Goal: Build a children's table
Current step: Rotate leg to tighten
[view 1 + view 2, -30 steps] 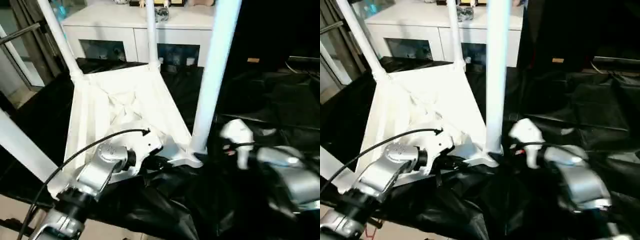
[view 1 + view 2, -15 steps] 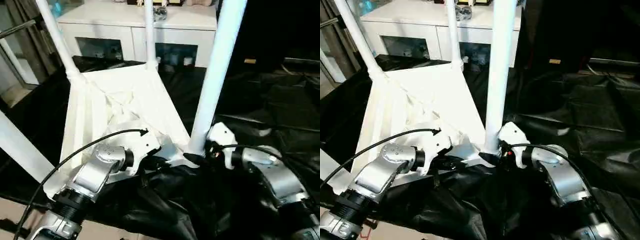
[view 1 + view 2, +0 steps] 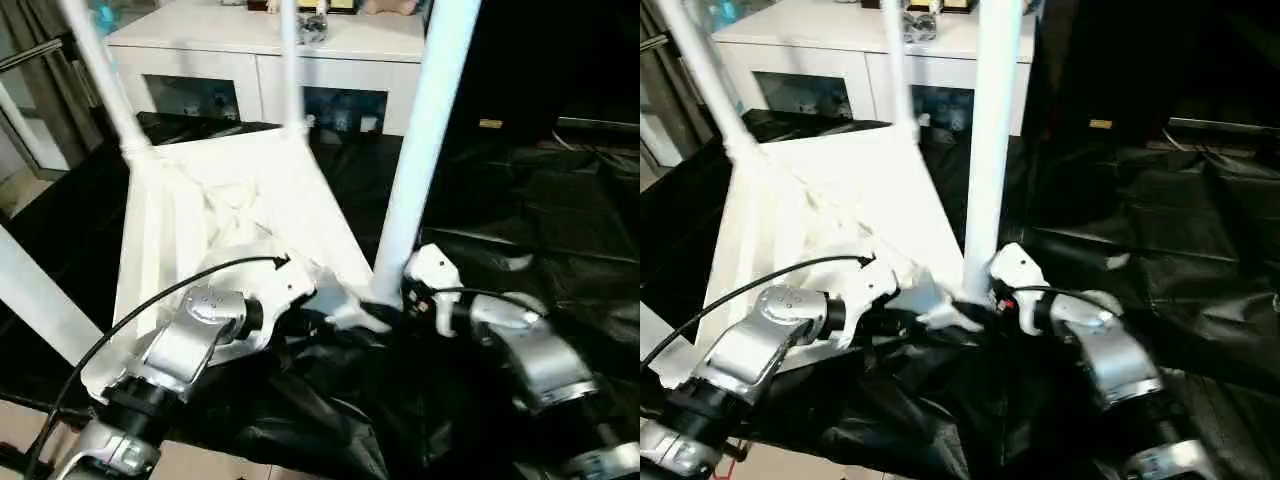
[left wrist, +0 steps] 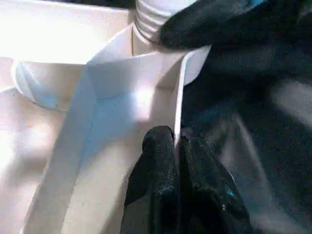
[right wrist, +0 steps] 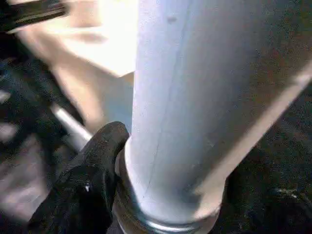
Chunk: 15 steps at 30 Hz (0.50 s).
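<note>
Black plastic sheeting (image 3: pixel 520 210) is being used as the work surface. On it, the upturned white plastic rectangular tabletop (image 3: pixel 240 215) is being pinched at its rim by the left gripper (image 4: pixel 176 146). The near tubular white leg (image 3: pixel 420 150), cut off above, is being clasped at its base by the right gripper (image 5: pixel 161 195), one finger hidden.

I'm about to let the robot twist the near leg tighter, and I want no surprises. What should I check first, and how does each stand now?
1. Left pincer clamped on the tabletop rim: ok, fingers shut on the thin edge.
2. Right pincer around the near leg at its base: ok for place; one finger touches it, firm grip cannot tell.
3. Near leg seated in its corner socket: cannot tell how deep.
4. The far legs standing in their sockets: ok.
5. Black sheet free of the socket: cannot tell.
</note>
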{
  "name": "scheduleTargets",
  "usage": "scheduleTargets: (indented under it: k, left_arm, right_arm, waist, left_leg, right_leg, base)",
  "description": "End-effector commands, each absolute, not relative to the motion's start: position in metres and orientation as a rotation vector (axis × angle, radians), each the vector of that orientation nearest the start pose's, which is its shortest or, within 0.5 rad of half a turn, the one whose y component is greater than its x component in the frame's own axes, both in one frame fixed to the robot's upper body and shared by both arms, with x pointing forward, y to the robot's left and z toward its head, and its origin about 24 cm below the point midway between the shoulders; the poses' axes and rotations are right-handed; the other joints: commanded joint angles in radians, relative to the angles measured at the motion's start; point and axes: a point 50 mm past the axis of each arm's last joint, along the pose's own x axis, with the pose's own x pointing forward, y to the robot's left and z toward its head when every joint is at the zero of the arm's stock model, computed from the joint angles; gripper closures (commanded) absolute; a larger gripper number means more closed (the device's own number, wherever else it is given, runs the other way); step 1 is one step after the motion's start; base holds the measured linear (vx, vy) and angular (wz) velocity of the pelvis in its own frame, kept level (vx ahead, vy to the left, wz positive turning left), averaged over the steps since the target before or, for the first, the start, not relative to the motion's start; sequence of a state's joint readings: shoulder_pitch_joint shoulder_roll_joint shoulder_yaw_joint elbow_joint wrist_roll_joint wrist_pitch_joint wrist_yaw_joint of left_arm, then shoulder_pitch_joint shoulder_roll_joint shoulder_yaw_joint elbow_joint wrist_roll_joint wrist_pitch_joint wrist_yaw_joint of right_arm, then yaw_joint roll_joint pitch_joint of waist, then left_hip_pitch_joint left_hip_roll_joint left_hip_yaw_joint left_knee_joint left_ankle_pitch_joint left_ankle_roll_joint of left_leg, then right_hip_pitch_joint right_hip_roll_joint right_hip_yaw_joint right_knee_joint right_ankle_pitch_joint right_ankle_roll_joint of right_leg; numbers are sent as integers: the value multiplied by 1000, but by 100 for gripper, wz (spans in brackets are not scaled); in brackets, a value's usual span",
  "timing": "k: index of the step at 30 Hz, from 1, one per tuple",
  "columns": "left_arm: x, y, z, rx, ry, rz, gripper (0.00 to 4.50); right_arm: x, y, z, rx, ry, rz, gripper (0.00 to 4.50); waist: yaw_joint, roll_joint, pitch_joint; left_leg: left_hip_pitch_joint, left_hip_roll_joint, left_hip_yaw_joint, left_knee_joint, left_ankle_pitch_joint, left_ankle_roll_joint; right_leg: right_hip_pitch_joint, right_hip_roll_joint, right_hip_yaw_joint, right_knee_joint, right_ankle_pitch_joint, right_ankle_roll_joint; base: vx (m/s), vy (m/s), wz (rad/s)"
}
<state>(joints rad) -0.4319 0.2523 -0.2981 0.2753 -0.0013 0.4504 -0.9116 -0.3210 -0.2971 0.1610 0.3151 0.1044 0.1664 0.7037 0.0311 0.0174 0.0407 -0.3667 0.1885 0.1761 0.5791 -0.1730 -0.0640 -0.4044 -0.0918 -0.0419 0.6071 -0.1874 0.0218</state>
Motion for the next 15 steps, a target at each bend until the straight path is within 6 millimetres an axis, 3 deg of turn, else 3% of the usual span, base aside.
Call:
scheduleTargets:
  k: [1,2,4,5,7,8,9,10,12,15]
  left_arm:
    - [303,89,31,175,504,-933,450]
    - [304,81,30,170,500,-915,450]
    - [303,70,28,166,508,-927,450]
    - [299,60,26,177,523,-965,450]
    - [298,56,25,185,526,-979,450]
    - [296,52,24,197,529,-996,450]
    - [296,52,24,197,529,-996,450]
    - [294,50,23,200,533,-1020,450]
    - [293,50,23,225,535,-1074,450]
    - [293,60,24,262,528,-1138,450]
  right_arm:
    - [288,-123,18,-89,329,719,180]
    - [286,-116,13,-78,343,672,181]
    - [284,-106,8,-81,360,623,181]
    - [283,-93,7,-66,360,624,181]
    - [281,-88,8,-48,354,639,181]
    - [280,-82,10,-21,343,660,146]
    - [280,-82,10,-21,343,660,146]
    - [277,-76,14,-2,319,705,125]
    - [277,-77,24,10,284,745,106]
    - [280,-93,34,-87,249,813,90]
  waist:
    - [6,-17,-43]
    - [2,-19,-41]
    - [3,-2,-45]
    - [1,2,-44]
    - [-1,-2,-43]
    - [0,15,-44]
    - [-5,7,-46]
    - [-3,7,-47]
    - [-3,20,-49]
    - [-4,18,-55]
  left_leg:
    - [9,21,-7,-69,-348,12]
    - [6,21,-8,-74,-354,8]
    - [7,23,-15,-80,-376,-2]
    - [8,21,-14,-81,-397,-5]
    - [8,20,-16,-84,-419,-3]
    - [14,21,-20,-86,-455,-7]
    - [11,22,-21,-88,-461,-7]
    - [11,22,-21,-90,-459,-6]
    - [14,23,-21,-92,-464,-4]
    - [7,22,-18,-89,-429,9]
  right_leg:
    - [19,-36,29,-113,-525,-117]
    - [20,-33,27,-115,-510,-119]
    - [26,-34,23,-113,-489,-119]
    - [24,-33,23,-117,-483,-118]
    - [24,-34,22,-121,-504,-110]
    - [22,-36,22,-125,-527,-97]
    - [27,-35,19,-127,-510,-96]
    - [30,-35,19,-127,-499,-96]
    - [29,-34,22,-126,-450,-109]
    - [37,-35,25,-120,-401,-123]
  base:
    - [0,0,0]
    - [0,0,0]
    - [0,0,0]
    - [0,0,0]
    - [0,0,0]
    - [0,0,0]
    - [0,0,0]
    - [0,0,0]
    - [0,0,0]
    - [0,0,0]
